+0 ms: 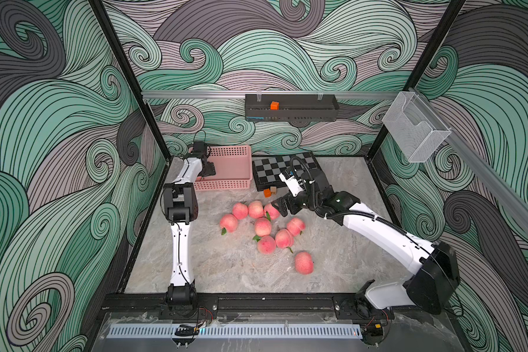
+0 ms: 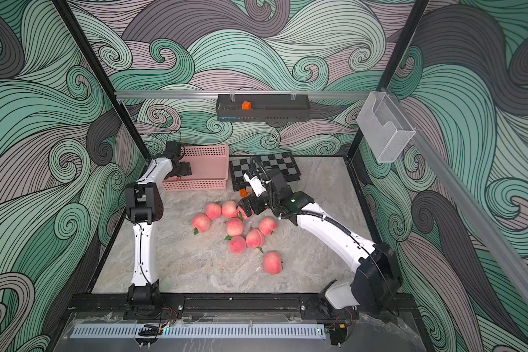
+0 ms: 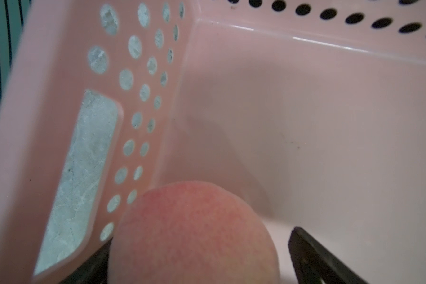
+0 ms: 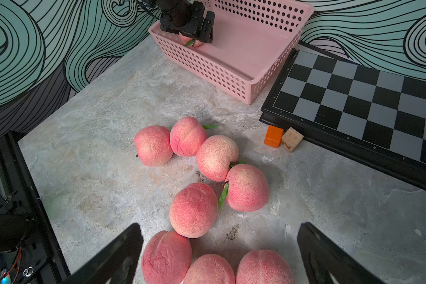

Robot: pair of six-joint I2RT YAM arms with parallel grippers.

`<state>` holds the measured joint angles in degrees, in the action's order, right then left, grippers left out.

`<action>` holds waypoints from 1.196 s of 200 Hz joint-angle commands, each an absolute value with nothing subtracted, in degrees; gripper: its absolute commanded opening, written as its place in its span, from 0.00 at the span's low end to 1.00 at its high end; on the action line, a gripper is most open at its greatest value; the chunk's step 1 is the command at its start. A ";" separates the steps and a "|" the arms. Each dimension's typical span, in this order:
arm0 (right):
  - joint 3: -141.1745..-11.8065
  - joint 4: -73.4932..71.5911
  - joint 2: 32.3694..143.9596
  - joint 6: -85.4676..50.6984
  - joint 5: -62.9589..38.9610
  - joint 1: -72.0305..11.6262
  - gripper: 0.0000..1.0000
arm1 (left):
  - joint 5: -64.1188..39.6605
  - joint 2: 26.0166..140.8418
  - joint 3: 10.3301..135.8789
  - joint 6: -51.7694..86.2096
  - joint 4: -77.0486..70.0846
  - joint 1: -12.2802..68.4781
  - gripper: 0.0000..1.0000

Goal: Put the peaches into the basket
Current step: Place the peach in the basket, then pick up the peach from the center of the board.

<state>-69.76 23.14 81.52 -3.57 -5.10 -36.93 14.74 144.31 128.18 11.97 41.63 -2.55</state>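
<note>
Chessboard (image 1: 267,170) beside basket (image 1: 223,184), cubes (image 4: 273,136) (two) near peaches (image 1: 262,227)

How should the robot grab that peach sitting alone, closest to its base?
Probably from straight above, jaws closing across the lone peach at its widest part. It is round with no handle, and it stands apart from the cluster, so the jaws have room on either side.

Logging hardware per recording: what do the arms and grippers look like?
The left arm and right arm have white link shells and black joint housings. The left gripper and right gripper are black. A thin black cable runs along the left arm; a ribbed black conduit follows the right.
</note>
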 commanded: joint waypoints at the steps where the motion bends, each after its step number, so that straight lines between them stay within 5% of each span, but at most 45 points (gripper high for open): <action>1: -73.04 26.28 79.72 -3.80 -6.01 -36.83 0.99 | 13.33 138.64 126.68 11.90 44.36 -2.48 0.99; 149: -67.09 38.05 66.02 -7.26 0.51 -42.29 0.99 | 3.80 108.63 111.17 12.37 53.40 4.35 0.99; 239: -55.09 39.81 55.21 -13.18 3.51 -47.86 0.99 | -0.38 87.47 82.31 16.25 52.17 16.23 0.99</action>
<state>-57.43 38.44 58.26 -10.09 1.39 -46.72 1.91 92.58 87.88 14.31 52.69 14.09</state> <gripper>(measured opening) 0.989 0.987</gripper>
